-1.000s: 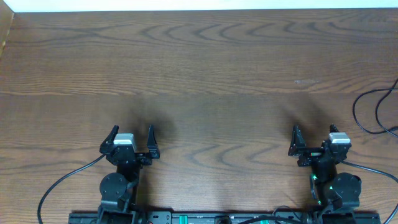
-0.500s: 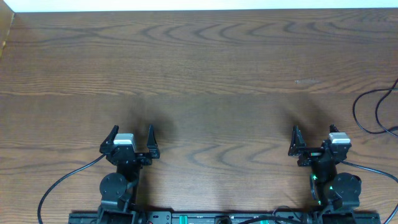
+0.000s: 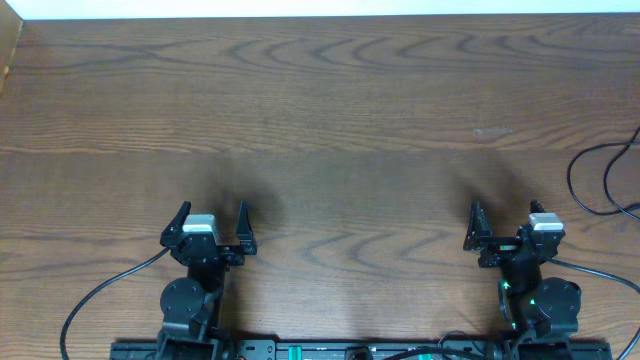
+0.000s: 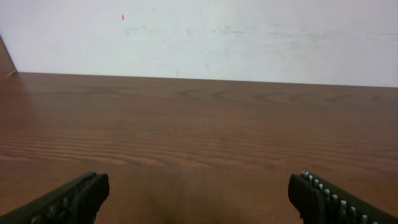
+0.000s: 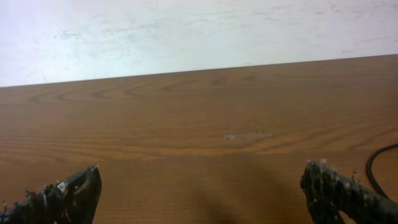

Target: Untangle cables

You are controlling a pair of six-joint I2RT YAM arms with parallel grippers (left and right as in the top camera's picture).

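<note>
Thin black cables lie on the wooden table [image 3: 330, 110] in the overhead view. My left gripper [image 3: 212, 212] rests near the front left, open and empty. In the left wrist view its two fingers [image 4: 199, 186] stand wide apart over bare wood. My right gripper [image 3: 505, 212] rests near the front right, open and empty. In the right wrist view its fingers [image 5: 202, 177] are also wide apart with only wood between them.
A black cable loop [image 3: 598, 178] lies at the table's right edge and runs off frame; it also shows in the right wrist view [image 5: 379, 163]. Black cables leave the left base [image 3: 100, 295] and right base [image 3: 600, 275]. A white wall [image 4: 205, 31] backs the table.
</note>
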